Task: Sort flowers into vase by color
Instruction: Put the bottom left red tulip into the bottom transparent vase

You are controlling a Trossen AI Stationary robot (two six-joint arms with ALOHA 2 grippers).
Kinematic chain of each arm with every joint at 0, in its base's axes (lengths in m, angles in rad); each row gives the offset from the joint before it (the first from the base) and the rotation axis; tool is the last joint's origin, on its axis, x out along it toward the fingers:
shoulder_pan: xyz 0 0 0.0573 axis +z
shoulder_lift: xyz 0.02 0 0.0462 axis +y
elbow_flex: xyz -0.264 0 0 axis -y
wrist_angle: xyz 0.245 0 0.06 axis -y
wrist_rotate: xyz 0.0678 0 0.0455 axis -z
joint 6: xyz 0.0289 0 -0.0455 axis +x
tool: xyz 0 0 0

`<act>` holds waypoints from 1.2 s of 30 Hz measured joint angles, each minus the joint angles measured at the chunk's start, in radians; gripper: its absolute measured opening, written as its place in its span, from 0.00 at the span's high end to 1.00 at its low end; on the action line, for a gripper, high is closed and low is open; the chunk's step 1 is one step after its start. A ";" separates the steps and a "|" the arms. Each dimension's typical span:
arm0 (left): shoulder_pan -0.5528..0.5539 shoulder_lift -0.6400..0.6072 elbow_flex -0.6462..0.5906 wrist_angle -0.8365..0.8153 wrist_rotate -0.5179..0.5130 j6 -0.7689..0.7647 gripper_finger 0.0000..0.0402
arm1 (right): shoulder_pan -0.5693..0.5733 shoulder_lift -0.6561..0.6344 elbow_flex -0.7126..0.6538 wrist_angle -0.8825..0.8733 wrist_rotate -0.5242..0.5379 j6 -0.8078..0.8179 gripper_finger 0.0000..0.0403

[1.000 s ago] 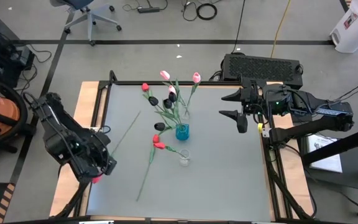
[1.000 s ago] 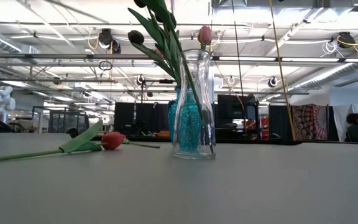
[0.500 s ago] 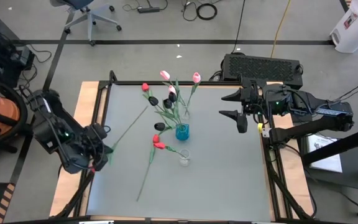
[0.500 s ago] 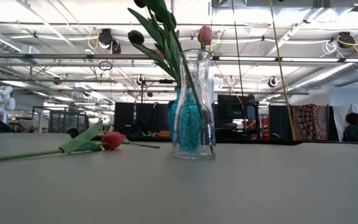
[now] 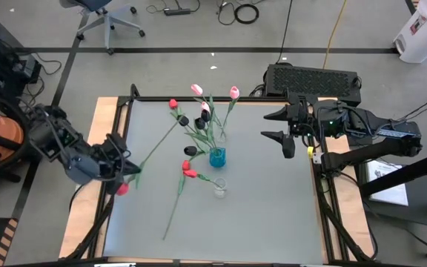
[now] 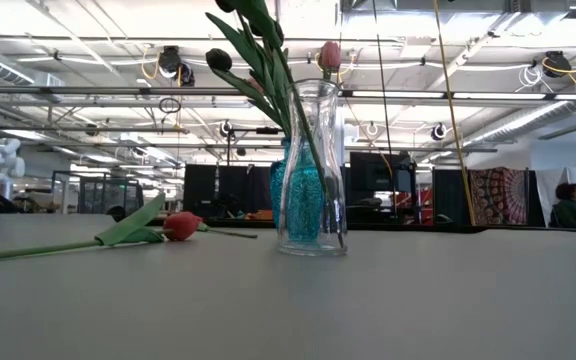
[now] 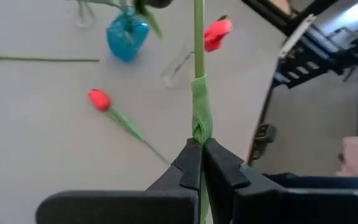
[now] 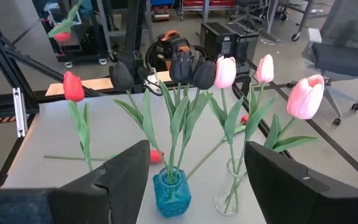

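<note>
The left end effector (image 5: 130, 170) is clamped on the green stem of a red tulip (image 7: 217, 33) at the table (image 5: 273, 215) edge well left of the blue vase (image 5: 217, 157), where black tulips stand. The right end effector (image 5: 279, 125) hangs with its fingers spread and empty, right of that vase. Another red tulip (image 5: 190, 173) lies flat just left of the clear vase (image 5: 219, 188), near the blue one.

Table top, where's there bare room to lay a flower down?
The table is bare from the clear vase across to the right edge, below the right pincer. It is crowded around the blue vase, with loose red tulips lying left of it.
</note>
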State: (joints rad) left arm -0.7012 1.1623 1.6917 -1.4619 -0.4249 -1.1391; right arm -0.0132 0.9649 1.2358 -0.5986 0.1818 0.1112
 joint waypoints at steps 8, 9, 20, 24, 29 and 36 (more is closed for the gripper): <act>0.181 0.099 0.122 0.019 0.193 0.132 0.97 | 0.000 0.000 0.000 0.049 0.000 0.000 0.37; 0.205 0.115 0.136 0.022 0.218 0.156 0.97 | 0.000 0.000 0.000 0.055 0.000 0.000 0.37; 0.394 0.260 0.289 0.069 0.409 0.341 0.97 | 0.000 0.000 0.000 0.123 -0.013 0.115 0.37; 0.433 0.293 0.359 0.069 0.423 0.384 0.97 | 0.002 -0.001 0.000 0.124 -0.091 0.110 0.37; 0.463 0.340 0.450 0.076 0.438 0.432 0.97 | 0.002 -0.013 0.000 0.125 -0.170 0.112 0.37; 0.474 0.424 0.535 0.151 0.517 0.496 0.97 | 0.024 -0.057 0.000 0.226 -0.243 0.136 0.37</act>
State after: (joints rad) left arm -0.2268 1.5867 2.2271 -1.3105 0.0921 -0.6435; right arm 0.0109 0.9083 1.2358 -0.3723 -0.0617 0.2468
